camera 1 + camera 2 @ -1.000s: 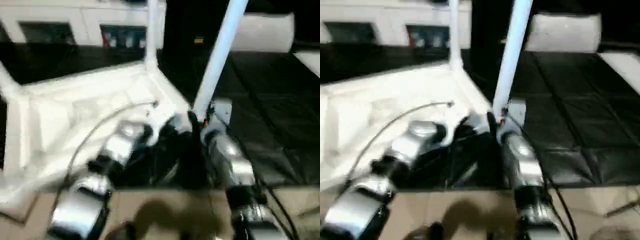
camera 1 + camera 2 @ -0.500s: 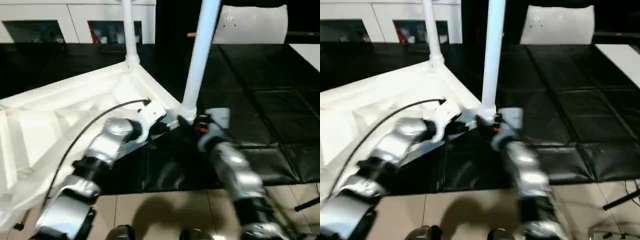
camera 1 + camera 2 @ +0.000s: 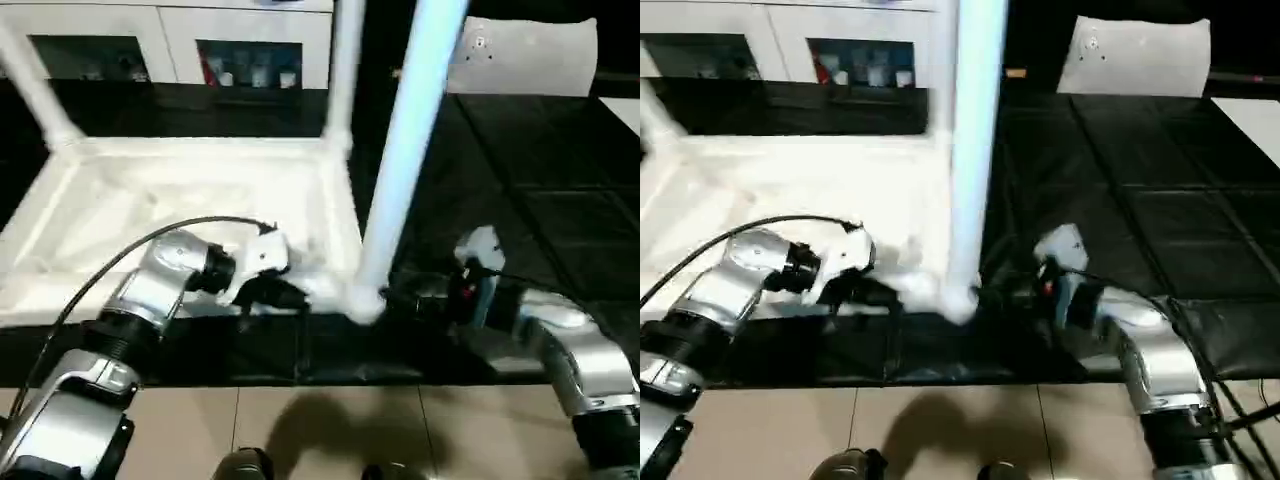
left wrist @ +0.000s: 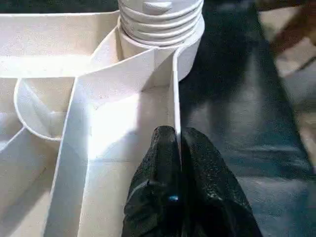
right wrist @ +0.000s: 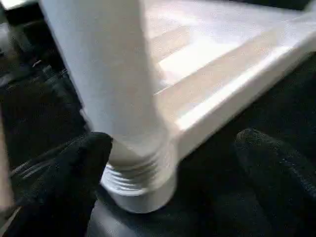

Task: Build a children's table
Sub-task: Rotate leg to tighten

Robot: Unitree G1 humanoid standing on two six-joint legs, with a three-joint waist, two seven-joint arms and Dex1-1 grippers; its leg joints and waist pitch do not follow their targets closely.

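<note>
The left hand [image 4: 177, 148] pinches a thin rib of the upturned children's table [image 3: 190, 190]. The right hand [image 5: 173, 163] is spread wide around the base of the nearest leg [image 3: 405, 150].

White table [image 3: 200, 190] and leg [image 3: 405, 150]: smooth matt plastic. Claw fingers [image 4: 197, 168] black, grainy rubbery. Forearm [image 3: 160, 285] shiny metal; worktable cover [image 3: 540, 200] glossy black.
</note>
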